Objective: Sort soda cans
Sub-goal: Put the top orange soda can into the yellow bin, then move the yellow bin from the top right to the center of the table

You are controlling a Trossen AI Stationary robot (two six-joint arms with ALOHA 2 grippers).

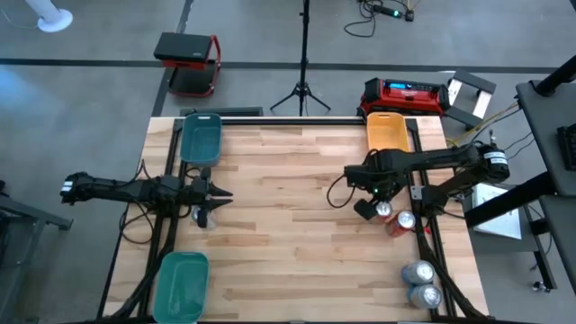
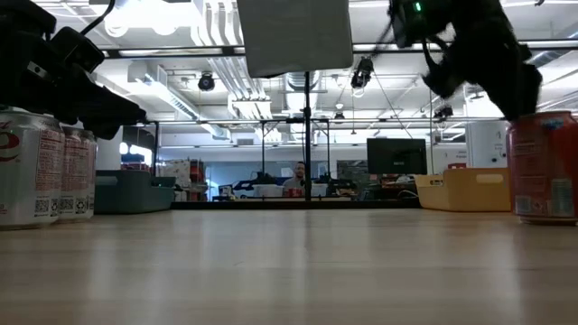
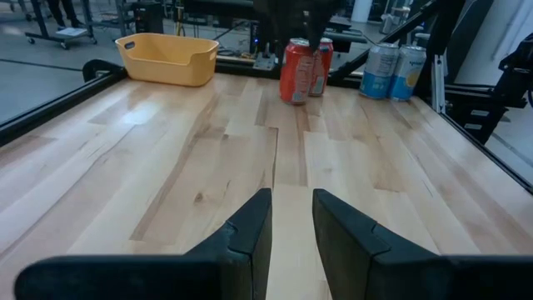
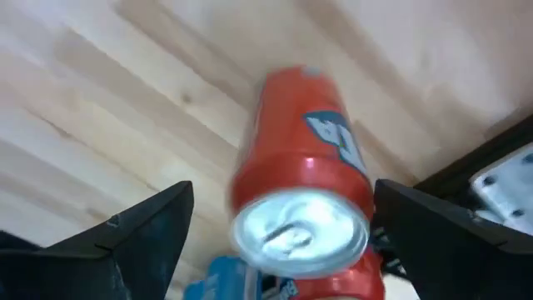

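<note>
Right claw: we see the right claw [image 1: 376,210] above the right side of the bench [image 1: 297,225], its fingers [image 4: 150,233] spread wide on both sides of a red can [image 4: 300,179] but not touching it. The claw is open and holds nothing.
Red cans: the first red can stands upright directly under the right claw; a second red can [image 1: 400,222] stands just beside it, near the right edge of the bench. In the left wrist view we see the two red cans close together, far across the bench.
Left claw: the left claw [image 1: 220,193] is at the left side of the bench, pointing toward the middle. Its two fingers [image 3: 250,233] are slightly apart, with only wood between them, so it grips nothing.
Silver cans at left: two silver cans stand just beside the left claw.
Silver cans at right: two bluish silver cans [image 1: 421,283] stand touching each other at the near right corner.
Trays: a teal tray [image 1: 201,137] is at the far left, a green tray [image 1: 180,283] at the near left, an orange tray [image 1: 388,130] at the far right. We see no can inside them.
</note>
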